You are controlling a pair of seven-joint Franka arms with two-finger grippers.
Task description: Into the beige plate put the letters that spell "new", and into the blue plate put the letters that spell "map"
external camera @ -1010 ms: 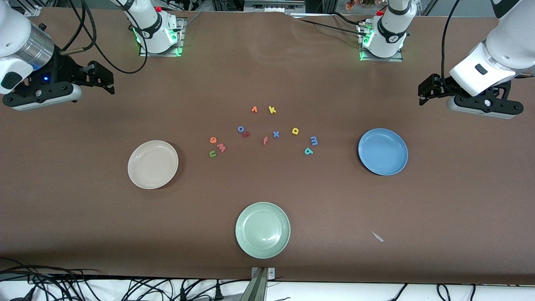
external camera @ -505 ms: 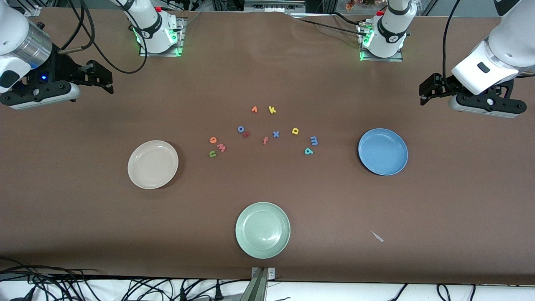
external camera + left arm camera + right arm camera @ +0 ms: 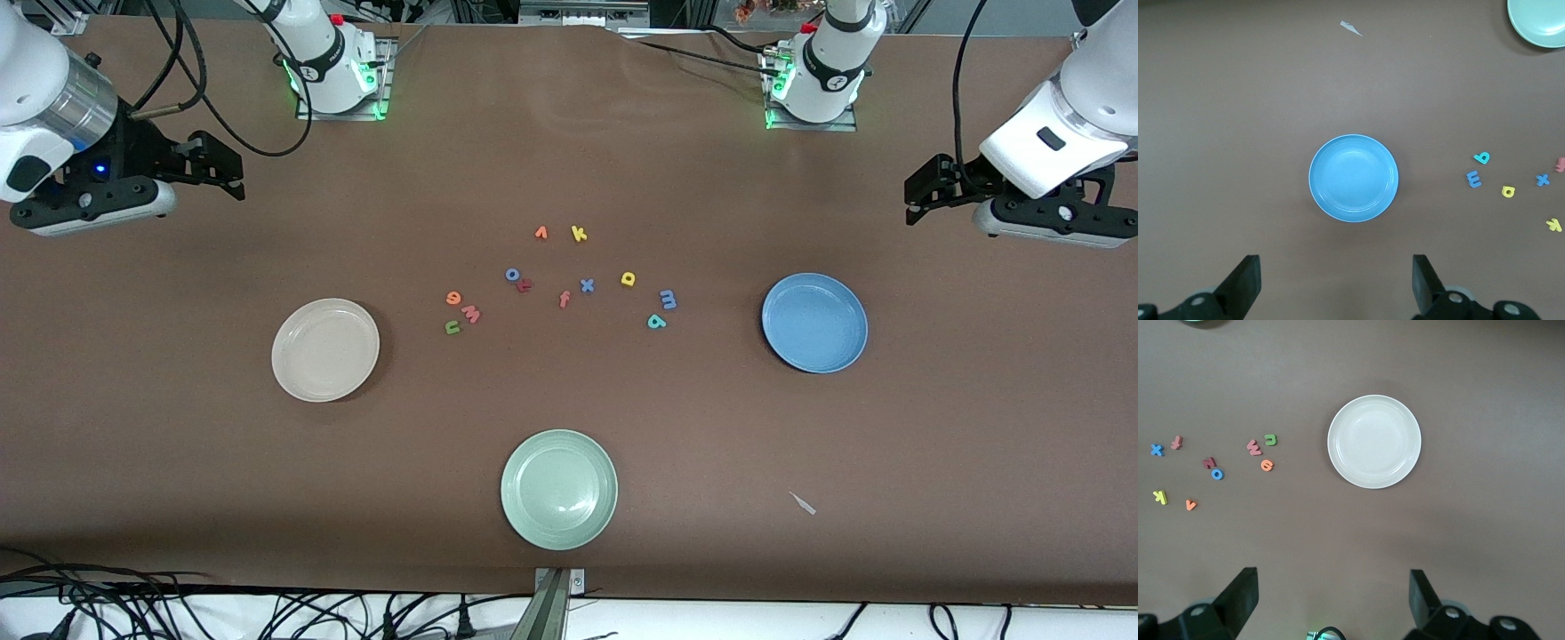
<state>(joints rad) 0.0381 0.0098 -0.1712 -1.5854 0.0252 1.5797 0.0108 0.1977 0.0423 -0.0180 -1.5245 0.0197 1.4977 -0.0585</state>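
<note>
You stand at start: nothing sorted yet, beige plate [image 3: 325,349] and blue plate [image 3: 814,322] bare.

Left pincer [image 3: 1336,283] hangs wide open, empty, over tabletop [image 3: 569,533] by blue plate.

Right pincer [image 3: 1331,600] same, by beige plate.

"n" [image 3: 452,328], "e" [image 3: 453,298], "w" [image 3: 470,314] lie nearest beige plate; "m" [image 3: 668,299], "a" [image 3: 656,322], "p" [image 3: 629,279] lie toward blue plate.

Next move, likely: drop onto one tiny letter, pinch precisely.

Letters small; dark red letter [image 3: 524,285] unreadable.

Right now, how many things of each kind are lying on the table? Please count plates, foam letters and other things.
Plates: 3, namely beige plate, blue plate, pale green plate
Foam letters: 12
Small pale scrap: 1
Total: 16
</note>
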